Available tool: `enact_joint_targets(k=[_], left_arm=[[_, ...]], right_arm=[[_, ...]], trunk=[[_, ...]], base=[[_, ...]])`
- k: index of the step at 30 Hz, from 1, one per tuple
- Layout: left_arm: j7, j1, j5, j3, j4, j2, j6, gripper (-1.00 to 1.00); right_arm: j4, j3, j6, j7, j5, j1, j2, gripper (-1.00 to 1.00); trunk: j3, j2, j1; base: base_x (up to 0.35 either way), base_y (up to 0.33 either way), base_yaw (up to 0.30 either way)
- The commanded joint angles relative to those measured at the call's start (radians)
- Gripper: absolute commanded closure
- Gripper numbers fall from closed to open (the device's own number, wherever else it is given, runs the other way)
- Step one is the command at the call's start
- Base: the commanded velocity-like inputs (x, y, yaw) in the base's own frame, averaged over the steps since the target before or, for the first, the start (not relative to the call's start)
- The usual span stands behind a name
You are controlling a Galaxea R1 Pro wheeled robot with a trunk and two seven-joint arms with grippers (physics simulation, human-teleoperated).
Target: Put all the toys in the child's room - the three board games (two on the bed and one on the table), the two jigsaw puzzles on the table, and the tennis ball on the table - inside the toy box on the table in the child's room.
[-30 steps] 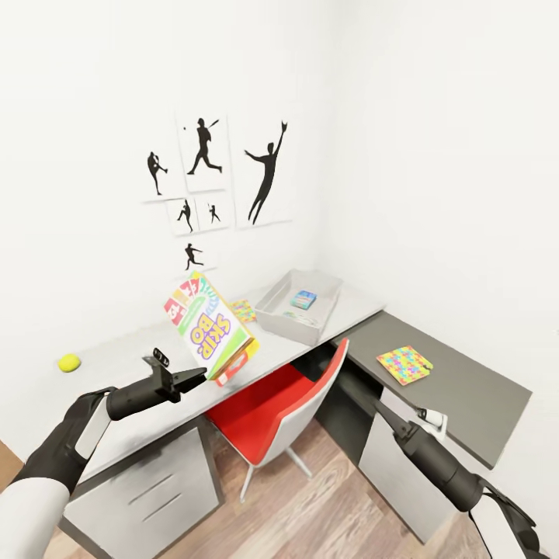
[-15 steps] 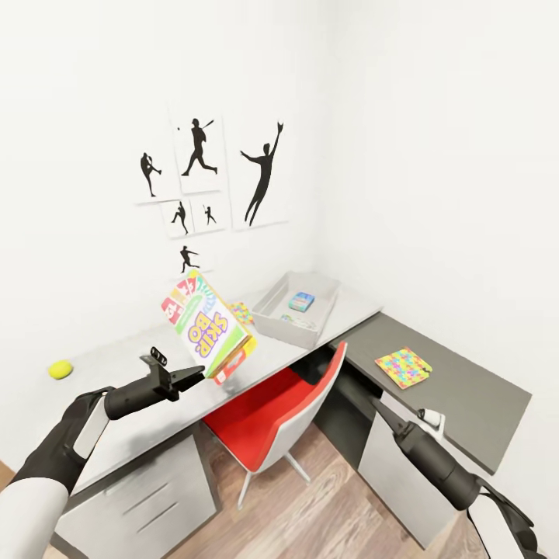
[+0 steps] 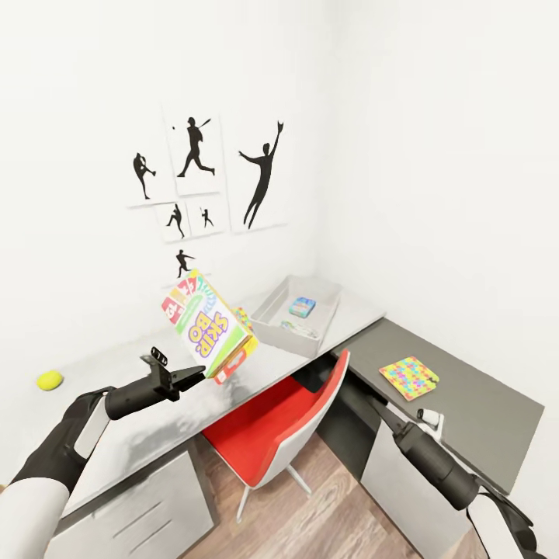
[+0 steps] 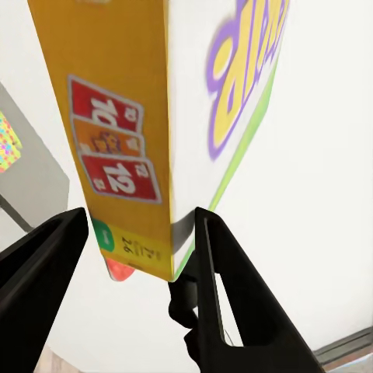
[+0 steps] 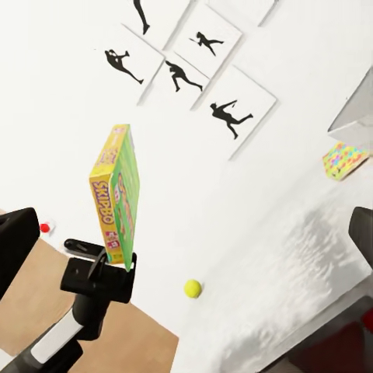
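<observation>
Game box (image 3: 206,326) stands gripped at its lower corner in the left tool (image 3: 196,374), long axis tilted up, above the desk (image 3: 140,435). Toy box (image 3: 273,326) lies beyond it, forward-right, nearer this arm. Right tool (image 3: 429,420): state unclear.

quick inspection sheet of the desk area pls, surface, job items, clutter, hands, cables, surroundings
surface: pale grey table joined to a lower dark grey section.
job's things: Skip-Bo board game held in the air; toy box with a small box inside; jigsaw puzzle on the dark section, another beside the toy box; tennis ball on the table.
clutter: nothing seen.
hands: left hand shut on the game's lower corner; right hand low, state unclear.
cables: nothing seen.
surroundings: red chair, sports silhouette prints, wood floor.
</observation>
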Motion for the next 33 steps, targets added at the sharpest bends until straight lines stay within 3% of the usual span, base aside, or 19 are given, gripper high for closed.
enact_joint_targets(k=[1, 4, 7, 9, 10, 11, 14, 17, 19, 21, 23, 26, 29, 33], left_arm=[[-0.001, -0.001, 0.003, 0.0, 0.0, 0.0, 0.01, 1.0], [-0.001, -0.001, 0.003, 0.0, 0.0, 0.0, 0.01, 1.0], [0.001, -0.001, 0.002, -0.002, 0.0, -0.001, 0.01, 1.0], [0.004, -0.001, 0.001, -0.004, 0.0, -0.001, 0.011, 1.0], [0.006, -0.001, 0.0, -0.005, 0.0, -0.003, 0.012, 1.0], [0.007, -0.001, -0.001, -0.005, 0.0, -0.004, 0.013, 1.0], [0.009, -0.001, -0.004, -0.003, 0.0, -0.006, 0.018, 1.0], [0.01, -0.001, -0.008, -0.004, 0.0, -0.007, 0.019, 1.0], [0.011, -0.001, -0.009, -0.006, 0.0, -0.007, 0.019, 1.0], [0.012, -0.001, -0.009, -0.006, 0.0, -0.007, 0.019, 1.0], [0.013, -0.001, -0.01, -0.006, 0.0, -0.008, 0.019, 1.0], [0.013, -0.001, -0.011, -0.006, 0.0, -0.008, 0.019, 1.0], [0.013, -0.001, -0.01, -0.006, 0.0, -0.008, 0.019, 1.0], [0.013, -0.001, -0.008, -0.007, 0.0, -0.008, 0.02, 1.0]], right_arm=[[-0.013, 0.0, 0.012, -0.052, -0.007, -0.001, 0.001, -1.0], [-0.07, 0.008, 0.032, -0.118, -0.014, -0.001, 0.001, -1.0], [-0.108, 0.019, 0.114, -0.216, -0.016, -0.006, 0.001, -1.0], [-0.121, 0.019, 0.194, -0.283, -0.02, -0.039, 0.001, -1.0], [-0.13, 0.017, 0.276, -0.35, -0.027, -0.111, 0.001, -1.0], [-0.132, 0.016, 0.301, -0.373, -0.029, -0.137, 0.001, -1.0], [-0.138, 0.015, 0.422, -0.522, -0.052, -0.294, 0.002, -1.0], [-0.136, 0.014, 0.518, -0.686, -0.124, -0.469, 0.001, -1.0], [-0.131, 0.015, 0.543, -0.823, -0.181, -0.566, 0.0, -1.0], [-0.123, 0.017, 0.552, -0.923, -0.235, -0.623, -0.002, -1.0], [-0.103, 0.021, 0.557, -1.037, -0.319, -0.689, -0.01, -1.0], [-0.096, 0.026, 0.56, -1.181, -0.437, -0.736, -0.013, -1.0], [-0.104, 0.028, 0.561, -1.266, -0.485, -0.746, -0.009, -1.0], [-0.108, 0.03, 0.562, -1.313, -0.507, -0.749, -0.005, -1.0]], trunk=[[-0.002, -0.002, 0.001], [-0.002, -0.002, 0.001], [-0.002, -0.002, 0.001], [-0.002, -0.002, 0.001], [-0.002, -0.002, 0.001], [-0.002, -0.002, 0.001], [-0.002, -0.002, 0.001], [-0.002, -0.002, 0.001], [-0.002, -0.002, 0.001], [-0.002, -0.002, 0.001], [-0.002, -0.002, 0.001], [-0.002, -0.002, 0.001], [-0.002, -0.002, 0.001], [-0.002, -0.002, 0.001]], base=[[0.04, 0.0, 0.0], [0.017, 0.0, 0.0], [0.005, 0.0, 0.0], [0.002, 0.0, 0.0], [0.0, 0.0, 0.0], [0.0, 0.0, 0.0], [0.0, 0.0, 0.0], [0.0, 0.0, 0.0], [0.0, 0.0, 0.0], [0.0, 0.0, 0.0], [0.0, 0.0, 0.0], [0.0, 0.0, 0.0], [0.0, 0.0, 0.0], [0.0, 0.0, 0.0]])
